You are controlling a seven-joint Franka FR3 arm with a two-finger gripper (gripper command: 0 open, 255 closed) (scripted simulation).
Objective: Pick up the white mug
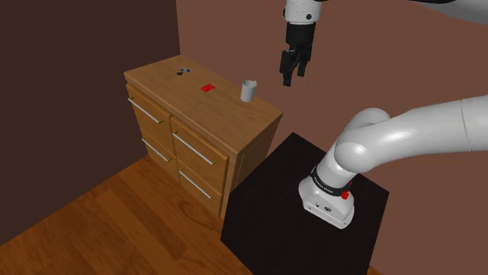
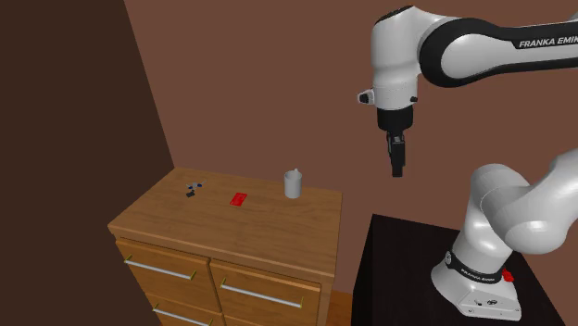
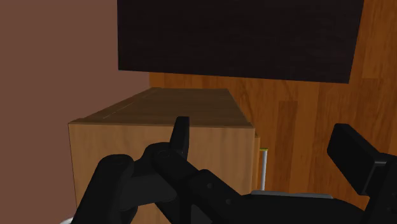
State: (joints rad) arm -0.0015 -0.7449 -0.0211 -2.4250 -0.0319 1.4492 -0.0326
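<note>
Mug (image 1: 248, 91) | pale grey-white, upright on dresser (image 1: 219, 111), handle unclear | gripper (image 1: 292, 76) spread apart, empty

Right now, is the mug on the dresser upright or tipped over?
Upright. The mug stands on its base on the dresser, rim facing up, in both exterior views.

You're looking into a room corner. A dark brown wall (image 1: 78, 47) fills the shoulder view's upper left, and a lighter reddish-brown wall (image 1: 227, 39) runs across the top centre. Against the lighter wall, left of centre, stands a light wooden dresser (image 1: 223, 117). Its drawers carry silver bar handles (image 1: 193, 148). In the lower left you see a wood-plank floor (image 1: 102, 226) with a soft sheen.
</note>
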